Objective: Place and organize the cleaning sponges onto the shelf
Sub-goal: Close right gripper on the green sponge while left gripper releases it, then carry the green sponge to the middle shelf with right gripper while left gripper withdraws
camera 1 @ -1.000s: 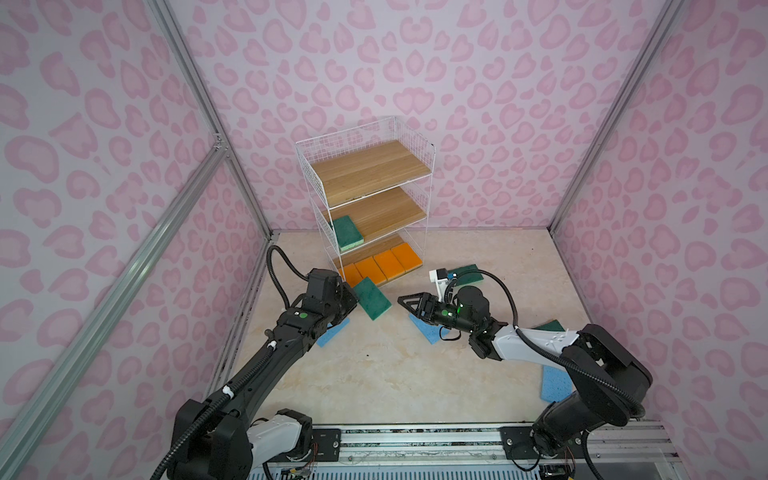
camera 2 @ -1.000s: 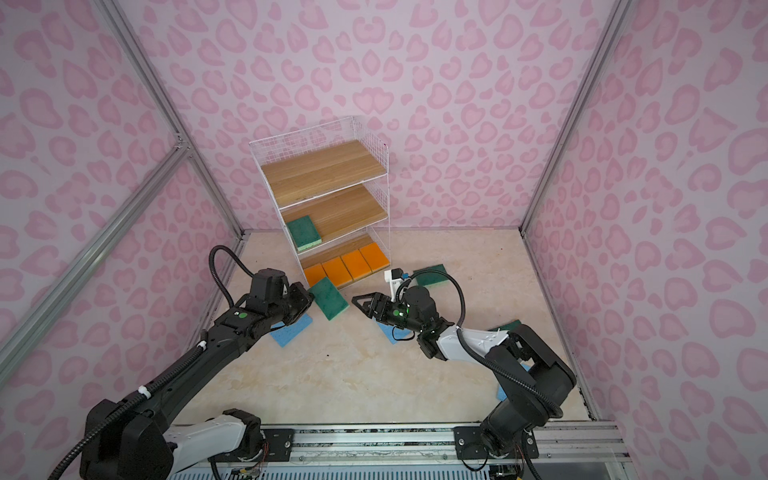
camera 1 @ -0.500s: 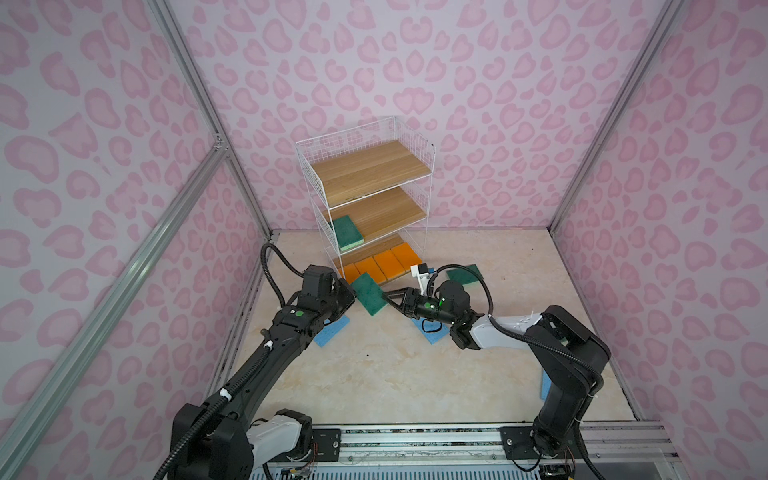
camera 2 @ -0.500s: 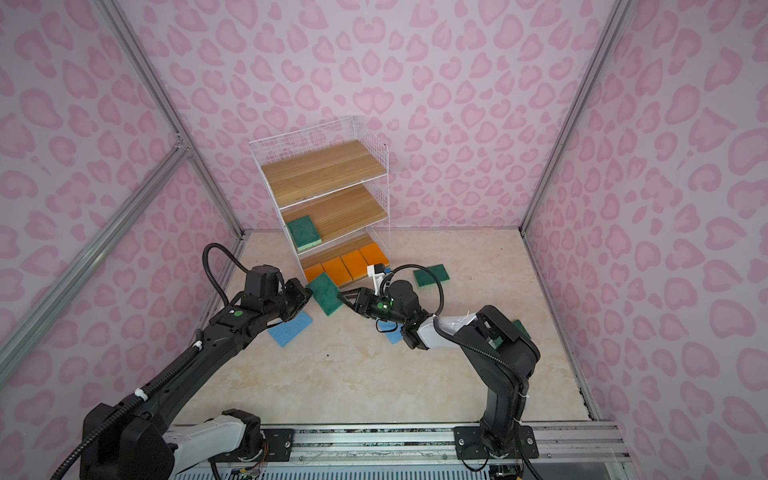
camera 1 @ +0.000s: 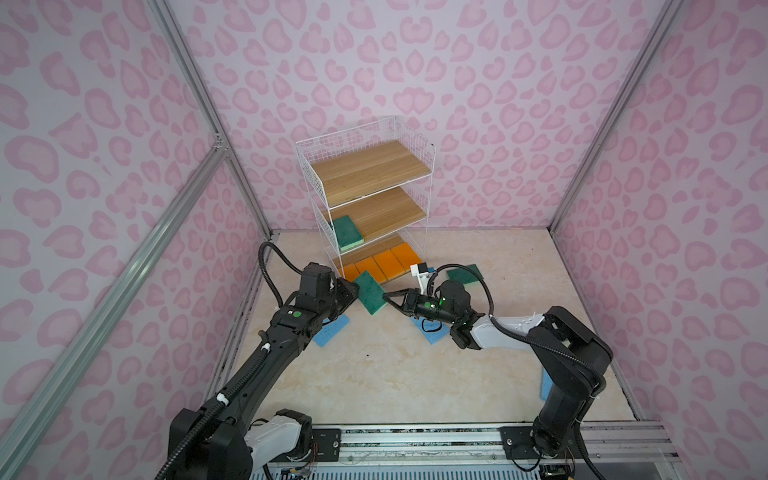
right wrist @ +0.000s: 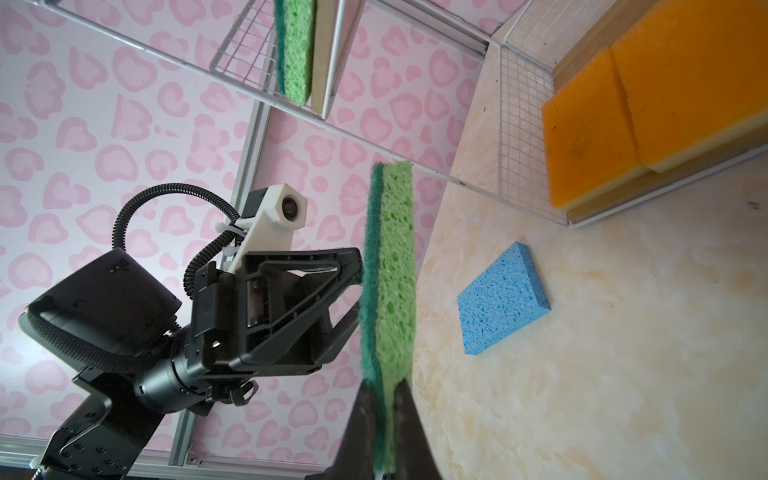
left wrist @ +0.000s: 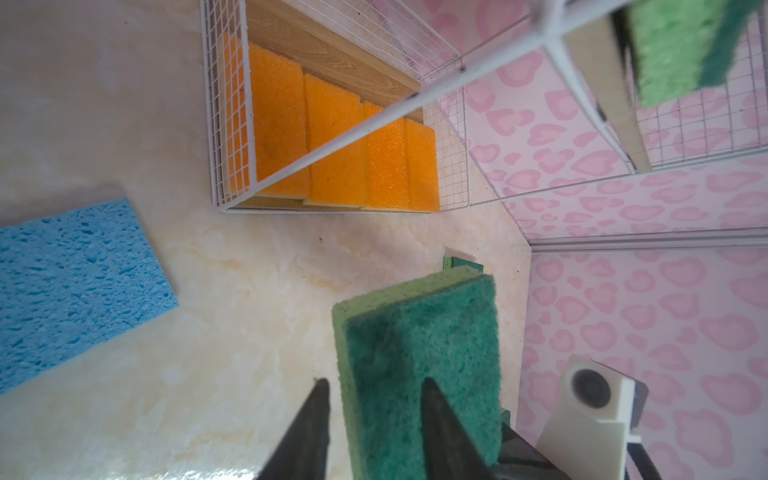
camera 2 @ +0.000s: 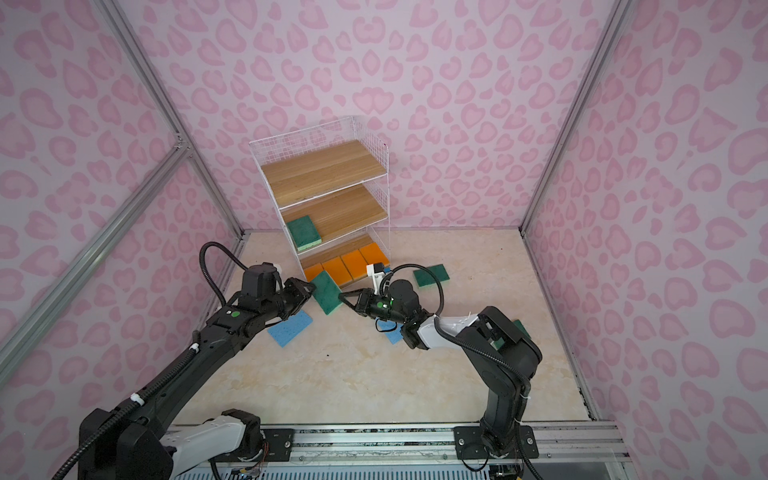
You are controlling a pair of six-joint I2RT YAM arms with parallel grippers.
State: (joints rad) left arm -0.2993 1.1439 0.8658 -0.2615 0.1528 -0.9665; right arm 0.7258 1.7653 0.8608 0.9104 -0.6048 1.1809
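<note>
The pale marbled tabletop carries everything. At its far side stands the shelf, white wire grid with three wooden boards.

In both top views the two arms reach in from the near rail and meet just in front of the shelf's lowest tier. The left hand and right hand face each other, and the held green sponge hangs tilted between them, clear of the tabletop.

The right hand is clamped on one end of it, and the right wrist view shows the foam squeezed thin there. The left hand straddles the other end with its jaws loosened. One finger lies over the dark face, and a thin gap shows between the other finger and the pale side.

Four orange sponges lie side by side on the bottom board, and a shelved green sponge rests at the left front of the middle board. On the tabletop, a blue sponge lies beside the left arm, a second blue sponge lies under the right wrist, and a loose green sponge lies just behind the right hand.
</note>
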